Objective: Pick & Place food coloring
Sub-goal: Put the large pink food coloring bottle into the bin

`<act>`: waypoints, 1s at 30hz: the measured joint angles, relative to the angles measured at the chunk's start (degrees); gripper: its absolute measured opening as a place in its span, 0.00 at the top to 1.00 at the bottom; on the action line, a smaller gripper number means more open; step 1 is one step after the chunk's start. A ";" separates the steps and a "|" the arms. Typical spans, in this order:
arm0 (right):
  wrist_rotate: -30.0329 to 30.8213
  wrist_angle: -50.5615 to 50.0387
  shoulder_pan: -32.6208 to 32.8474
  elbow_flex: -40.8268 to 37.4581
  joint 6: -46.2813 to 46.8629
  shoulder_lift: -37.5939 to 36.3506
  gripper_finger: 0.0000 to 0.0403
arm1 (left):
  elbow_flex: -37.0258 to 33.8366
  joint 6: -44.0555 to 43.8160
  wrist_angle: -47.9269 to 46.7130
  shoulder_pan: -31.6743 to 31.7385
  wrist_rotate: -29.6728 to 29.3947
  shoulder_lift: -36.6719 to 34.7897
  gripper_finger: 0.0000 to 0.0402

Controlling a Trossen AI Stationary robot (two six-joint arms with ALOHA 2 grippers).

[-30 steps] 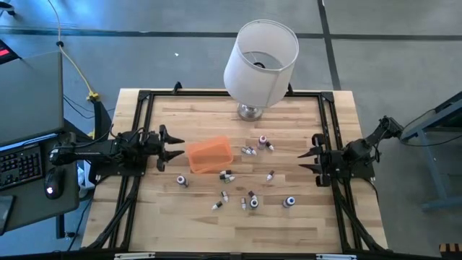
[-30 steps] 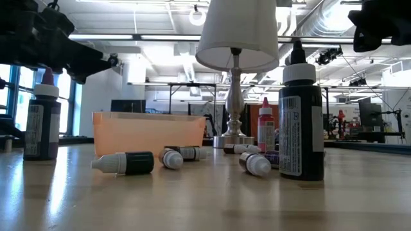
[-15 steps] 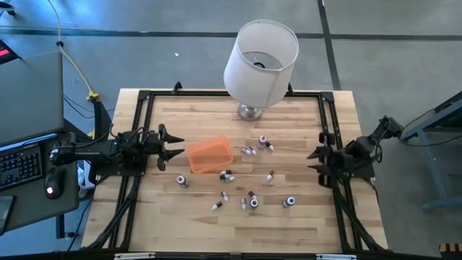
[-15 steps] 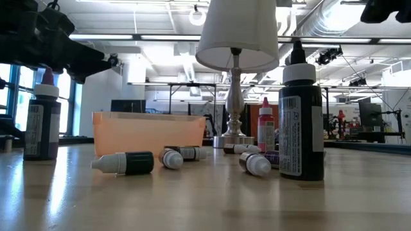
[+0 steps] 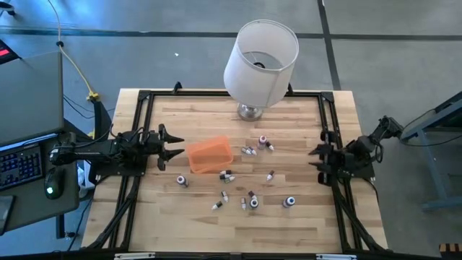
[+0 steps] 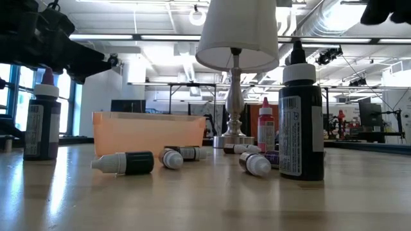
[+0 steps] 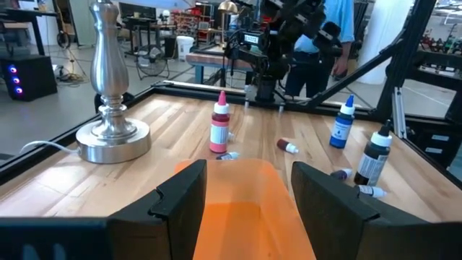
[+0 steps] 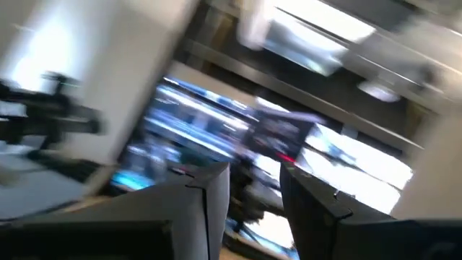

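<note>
Several tiny food coloring bottles [image 5: 251,198] are scattered on the wooden table right of and nearer than the orange tray [image 5: 210,154]; some stand upright, others lie on their sides. In the low view a dark bottle [image 6: 300,122] stands upright and a dark one with a white cap [image 6: 125,162] lies flat. My left gripper [image 5: 179,148] hovers open at the tray's left end; its fingers frame the tray [image 7: 249,209] in the left wrist view. My right gripper [image 5: 315,159] is open and empty at the table's right edge, away from the bottles, tipped upward.
A big white lampshade lamp [image 5: 260,58] stands on its metal base [image 5: 250,110] at the table's far middle. A black frame [image 5: 144,97] runs along the table's edges. Bare wood lies near the front edge. A person [image 7: 328,29] stands beyond the table's right side.
My right gripper has drawn back toward the table's right edge and risen, tipping upward; its wrist view is smeared and faces the room's ceiling. The bottles, the tray and my left gripper have kept still.
</note>
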 joint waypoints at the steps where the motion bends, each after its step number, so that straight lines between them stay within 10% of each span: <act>1: 3.43 1.09 -0.07 0.00 0.41 0.17 0.71 | 0.00 0.00 0.00 0.00 -0.06 0.00 0.50; 17: 6.94 16.27 -19.75 0.02 18.24 28.09 0.71 | 0.02 0.00 4.68 0.00 -7.21 0.00 0.50; 30: -14.55 21.71 -41.71 3.70 41.56 53.75 0.71 | 0.04 0.13 10.34 0.00 -11.60 0.00 0.50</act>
